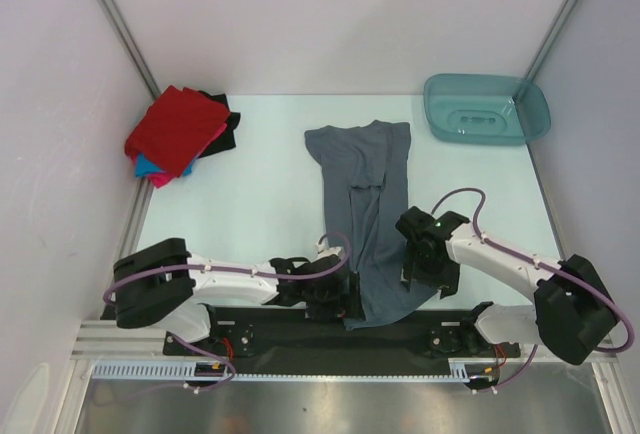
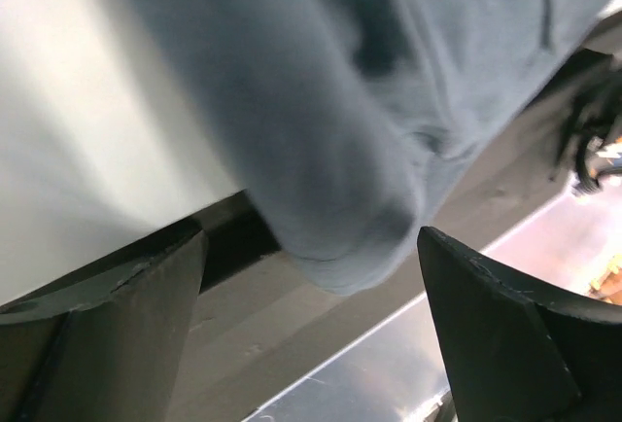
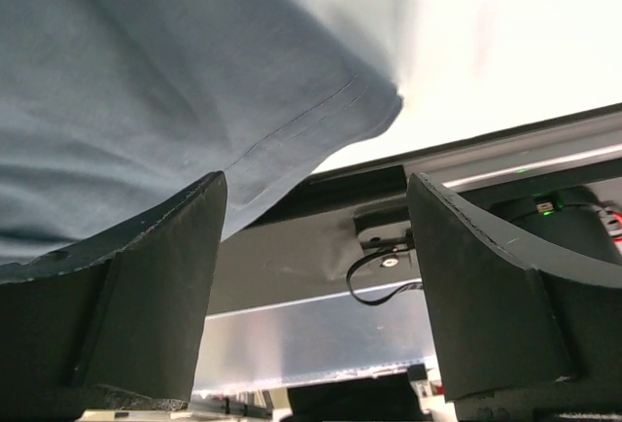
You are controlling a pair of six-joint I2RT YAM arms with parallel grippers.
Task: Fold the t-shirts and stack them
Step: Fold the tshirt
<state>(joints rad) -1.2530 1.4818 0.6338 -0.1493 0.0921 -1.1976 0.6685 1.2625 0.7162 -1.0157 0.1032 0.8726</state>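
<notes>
White walls [image 1: 330, 14] box in a pale tabletop [image 1: 260, 204], with a teal tub [image 1: 487, 109] in the far right corner. The grey shirt [image 1: 365, 204] lies to the left of the tub and nearer the arms. A stack of folded shirts [image 1: 180, 129], red on top, sits well to the tub's left at about the same depth.

The grey shirt's long axis runs from the far side to the near side. It leans a little, so its near end sits closer to the tub's side than its far end does. The broader shoulder end points away from the arms. The stitched hem points toward them and spills over the tabletop's near edge.

The step in hand looks like taking the hem's two corners to fold it away from the arms. The left arm [image 1: 230, 279] has its jaws wide open around the rounded corner farther from the tub, holding nothing. The right arm [image 1: 500, 259] also has its jaws spread and empty at the corner on the tub's side, where the hem's stitching shows in the wrist view.

To do this well, each pair of jaws should probably reach well past the edge before closing. That way they catch every layer rather than only the top one. Both corners should then rise together and travel straight along the long axis, so the fold lands square.
</notes>
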